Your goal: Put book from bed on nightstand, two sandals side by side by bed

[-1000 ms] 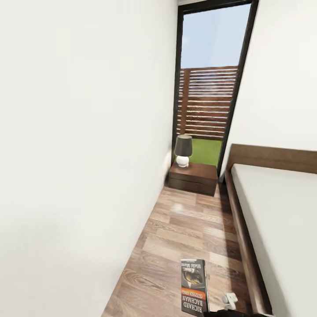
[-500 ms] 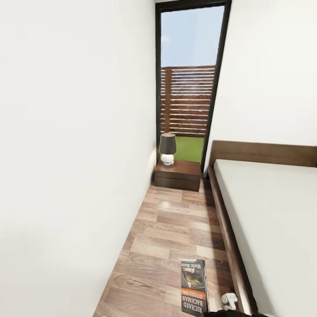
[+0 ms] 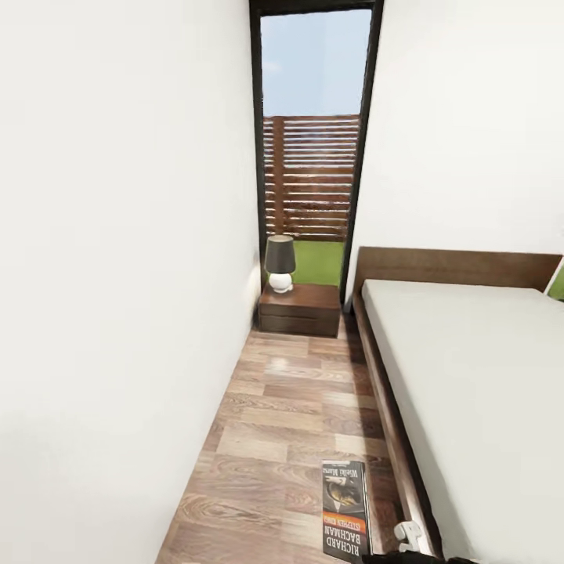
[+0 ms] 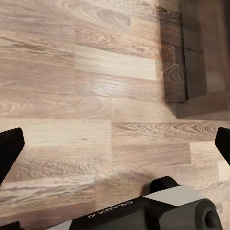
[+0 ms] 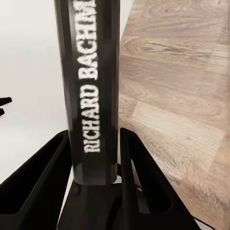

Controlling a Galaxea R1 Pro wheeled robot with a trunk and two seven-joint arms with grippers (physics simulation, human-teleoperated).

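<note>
The two black fingers (image 5: 127, 167) of the right gripper (image 5: 96, 165) are squeezed onto the book (image 5: 91, 81), one on each flat side, so the thin spine with its white letters faces the wrist camera; I think it is held by the bottom edge like this so it stands up and does not flop while the robot rolls along; from the head camera the book (image 3: 345, 509) hangs low in front of the robot, above the wood floor (image 3: 290, 407) and off the bed (image 3: 470, 376), with a small white bit of the robot's own arm just beside it; the left gripper (image 4: 112, 143) holds nothing, and its two dark fingertips (image 4: 9, 146) sit wide apart at the edges of its wrist view, with bare planks between them and a dark wooden edge near one corner, though I cannot tell what that edge belongs to; it looks kept free for the sandals later on; farther out, the bed lies on the robot's right with its grey mattress and brown frame; a white wall closes in the other side, so the way ahead is a narrow strip of floor; at the far end stands the nightstand (image 3: 300, 309), tucked between the wall and the bed's headboard, under a tall window (image 3: 313, 133); a little lamp (image 3: 280, 264) sits on its left part, so the right part of the top looks like the free spot for the book; the robot is well apart from it and needs to get closer first.
</note>
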